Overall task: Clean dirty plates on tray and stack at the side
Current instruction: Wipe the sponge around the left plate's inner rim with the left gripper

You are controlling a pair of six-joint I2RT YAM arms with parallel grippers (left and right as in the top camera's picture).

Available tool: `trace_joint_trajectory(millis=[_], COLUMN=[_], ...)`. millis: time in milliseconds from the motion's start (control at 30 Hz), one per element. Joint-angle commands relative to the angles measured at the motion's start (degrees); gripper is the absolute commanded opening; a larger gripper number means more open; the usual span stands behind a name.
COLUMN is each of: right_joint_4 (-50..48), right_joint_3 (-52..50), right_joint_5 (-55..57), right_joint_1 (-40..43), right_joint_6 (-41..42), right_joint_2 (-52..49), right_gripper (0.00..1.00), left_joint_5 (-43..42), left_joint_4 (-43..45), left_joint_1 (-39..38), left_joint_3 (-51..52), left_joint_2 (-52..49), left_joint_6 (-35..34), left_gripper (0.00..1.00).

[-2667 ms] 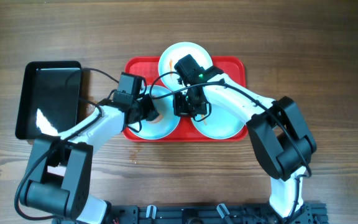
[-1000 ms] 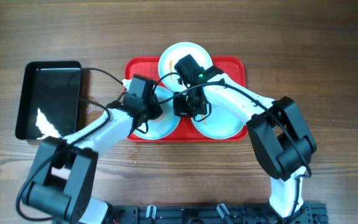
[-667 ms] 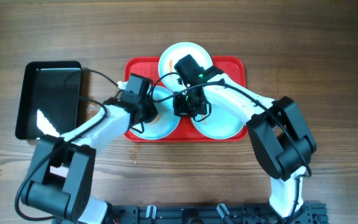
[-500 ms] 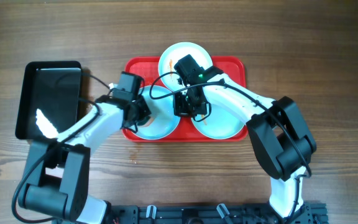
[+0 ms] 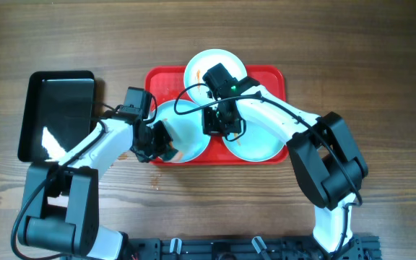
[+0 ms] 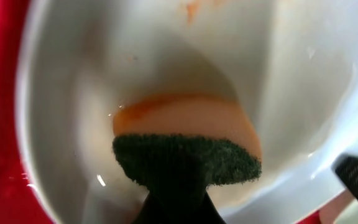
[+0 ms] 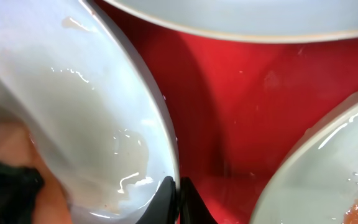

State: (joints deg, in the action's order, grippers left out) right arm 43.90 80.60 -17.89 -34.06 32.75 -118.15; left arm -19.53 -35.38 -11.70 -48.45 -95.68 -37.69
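Observation:
Three pale plates lie on the red tray: a left plate, a right plate and a back plate. My left gripper is shut on a green-and-orange sponge pressed into the left plate's lower left part; an orange smear shows near the plate's far rim. My right gripper is shut on the left plate's right rim, fingers pinching it. The tray's red floor shows beside it, with the right plate's edge.
A black tray sits left of the red tray on the wooden table. Cables run from both wrists over the tray. The arm bases stand at the table's front edge.
My left gripper has slid the sponge from the left plate's middle down and left to its lower left edge. The right gripper and plates have stayed put.

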Motion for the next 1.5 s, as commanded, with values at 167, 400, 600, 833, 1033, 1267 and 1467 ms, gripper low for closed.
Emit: trace_joint_trajectory(millis=[167,400,600,833,1033,1267,1467], right_joint_4=[0.24,0.24,0.04,0.07,0.5,0.07,-0.39], right_joint_3=[-0.63,-0.63,-0.63,-0.63,-0.63,-0.63,-0.63], right_joint_5=[0.96,0.96,0.96,0.94,0.96,0.96,0.94], right_joint_1=[-0.26,-0.26,-0.26,-0.26,-0.26,-0.26,-0.26], right_joint_6=[-1.09,-1.09,-1.07,-1.09,-1.09,-1.07,-0.59], right_joint_2=[-1.66,-1.66,-1.66,-1.66,-1.66,-1.66,-1.66], right_gripper=[0.04,0.04,0.04,0.04,0.04,0.04,0.04], left_joint_5=[-2.49,0.59,7.52,15.37,21.29,19.85,3.72], left_joint_4=[9.05,18.25,19.96,19.96,14.88,3.28,1.44], left_joint_1=[-1.57,-1.57,-2.73,-5.2,-5.14,-4.59,-4.83], left_joint_3=[1.9,1.9,1.95,1.95,1.95,1.95,1.95], left_joint_2=[-1.05,-1.07,-1.07,-1.09,-1.09,-1.01,-1.01], left_joint_6=[-0.07,-0.09,-0.09,1.05,1.03,-2.25,-2.23], left_gripper=[0.04,0.04,0.04,0.04,0.04,0.04,0.04])
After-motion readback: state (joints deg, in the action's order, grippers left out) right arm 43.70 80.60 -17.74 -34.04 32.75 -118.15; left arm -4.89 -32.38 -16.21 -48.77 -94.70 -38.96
